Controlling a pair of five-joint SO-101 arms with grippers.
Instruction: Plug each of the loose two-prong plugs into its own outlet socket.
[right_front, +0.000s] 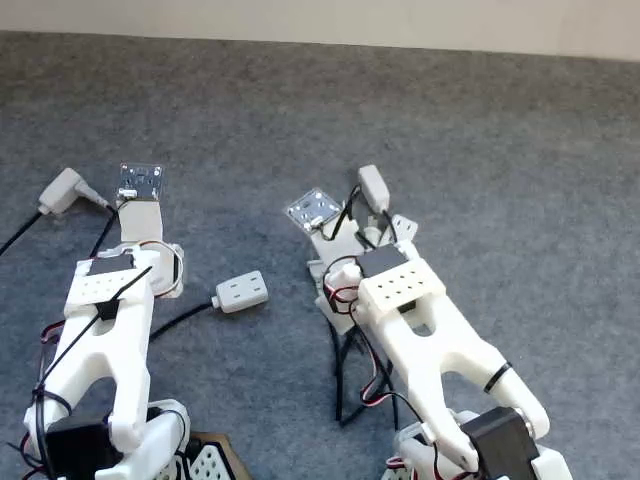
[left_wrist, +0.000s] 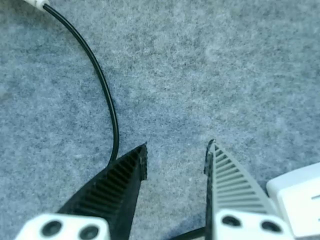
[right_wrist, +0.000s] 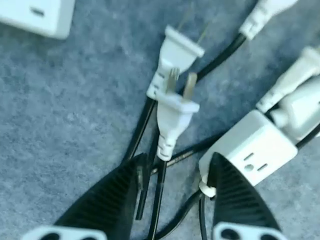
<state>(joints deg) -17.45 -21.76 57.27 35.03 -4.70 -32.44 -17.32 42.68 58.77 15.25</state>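
Observation:
Two white two-prong plugs (right_wrist: 172, 117) (right_wrist: 176, 52) lie crossed on the grey carpet among black cords. My right gripper (right_wrist: 175, 165) hangs open just above them, its black fingertips (right_wrist: 122, 182) on either side of the nearer plug's cord. A white outlet socket (right_wrist: 252, 147) lies right beside one finger. My left gripper (left_wrist: 176, 155) is open over bare carpet, beside a black cord (left_wrist: 106, 95). In the high view a white outlet socket (right_front: 242, 291) lies between the two arms, and another (right_front: 373, 187) beside the right gripper (right_front: 335, 235).
A white block on a cord (right_front: 64, 190) lies at the far left, near the left gripper (right_front: 140, 215). More white connectors (right_wrist: 295, 80) and tangled cords crowd the right arm's side. Open carpet (right_front: 480, 120) stretches behind both arms.

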